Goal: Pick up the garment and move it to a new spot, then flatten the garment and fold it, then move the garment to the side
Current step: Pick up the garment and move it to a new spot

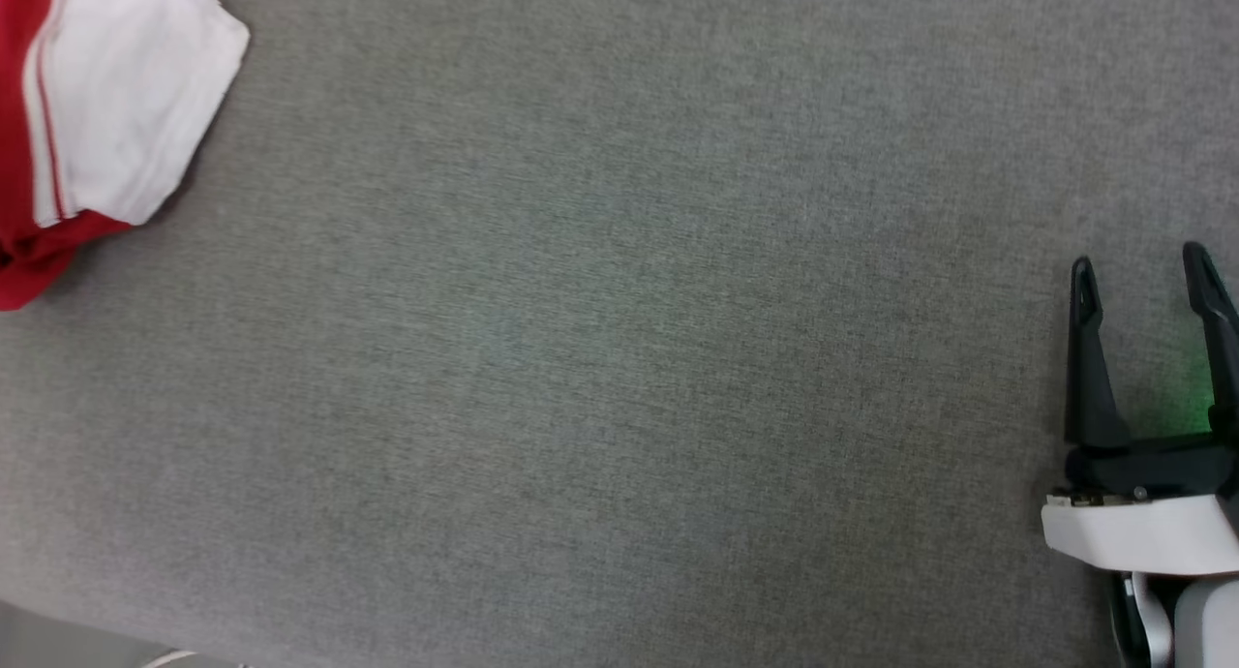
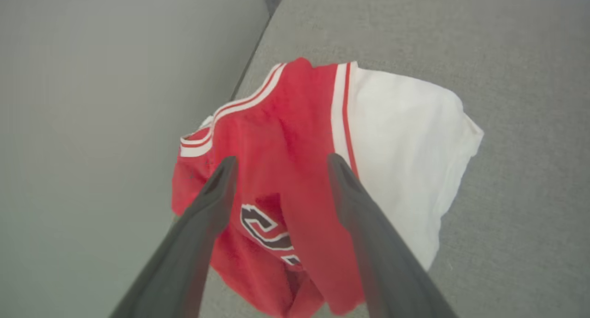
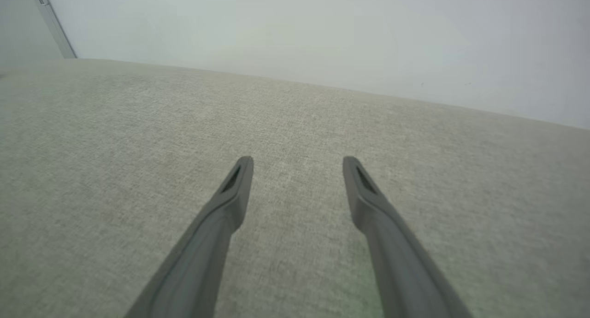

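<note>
Left wrist view: the garment [image 2: 295,138] lies bunched at the grey surface's [image 2: 507,55] left edge, striped collar trim farthest away and white sleeve spread rightward; its long axis is unclear. The left gripper [image 2: 281,159] hangs over it, fingers spread, holding nothing. The right gripper [image 1: 1138,255], likewise spread, sits well apart across broad grey surface.

This is a plain indoor room, too bare to say whether it is a home, a lab or a studio. Under and ahead of the right gripper [image 3: 297,163] lies a broad grey woven fabric surface [image 3: 138,179], like upholstery or a covered table. Past its far edge, ahead of the fingers, rises a blank pale wall [image 3: 322,27], with a thin grey strip [image 3: 51,25] far to the gripper's left. Left of the left gripper [image 2: 282,160], the fabric ends at a smooth pale grey plane [image 2: 92,124], either floor or wall.
</note>
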`<state>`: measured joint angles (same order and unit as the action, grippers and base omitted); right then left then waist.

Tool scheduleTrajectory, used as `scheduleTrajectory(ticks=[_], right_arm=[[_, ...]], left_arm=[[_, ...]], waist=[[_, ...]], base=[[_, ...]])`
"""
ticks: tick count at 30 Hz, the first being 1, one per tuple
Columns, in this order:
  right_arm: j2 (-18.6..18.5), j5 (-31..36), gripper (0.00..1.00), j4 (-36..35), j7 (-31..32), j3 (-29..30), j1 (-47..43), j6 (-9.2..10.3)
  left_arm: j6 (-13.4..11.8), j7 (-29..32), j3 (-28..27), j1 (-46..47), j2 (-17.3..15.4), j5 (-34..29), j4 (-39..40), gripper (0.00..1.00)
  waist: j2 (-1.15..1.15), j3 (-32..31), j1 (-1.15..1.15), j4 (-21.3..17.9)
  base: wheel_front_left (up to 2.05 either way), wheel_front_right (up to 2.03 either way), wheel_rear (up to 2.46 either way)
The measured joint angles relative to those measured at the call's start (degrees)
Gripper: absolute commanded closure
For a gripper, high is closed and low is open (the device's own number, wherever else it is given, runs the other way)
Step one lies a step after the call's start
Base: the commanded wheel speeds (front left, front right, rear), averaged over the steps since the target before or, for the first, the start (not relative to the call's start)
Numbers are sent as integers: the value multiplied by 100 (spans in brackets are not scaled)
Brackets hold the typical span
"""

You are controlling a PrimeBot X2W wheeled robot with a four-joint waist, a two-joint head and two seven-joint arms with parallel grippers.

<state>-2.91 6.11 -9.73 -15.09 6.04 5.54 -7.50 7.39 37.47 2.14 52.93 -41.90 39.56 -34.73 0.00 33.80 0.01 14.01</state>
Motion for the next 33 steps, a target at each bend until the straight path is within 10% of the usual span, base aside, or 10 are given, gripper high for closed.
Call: scheduleTrajectory(ticks=[14,15,16,33], right_arm=[[15,30,0,-342,-34,-105,263,-4],[18,30,0,-341,-46,-105,265,-4],[18,31,0,-335,-45,-104,266,-4],[4,-341,0,352,-1,-338,5,-1]], left_arm=[[-5,1170,950,-307,-427,985,90,0],[-5,1169,990,-289,-431,1016,58,85],[-7,1159,1050,-259,-432,1017,38,100],[0,827,2162,254,-994,914,857,100]], waist=[[0,679,-2,-347],[0,681,-2,-348],[0,674,-2,-346],[0,-623,-1,-293]], base=[[0,0,0],[0,0,0],[0,0,0],[0,0,0]])
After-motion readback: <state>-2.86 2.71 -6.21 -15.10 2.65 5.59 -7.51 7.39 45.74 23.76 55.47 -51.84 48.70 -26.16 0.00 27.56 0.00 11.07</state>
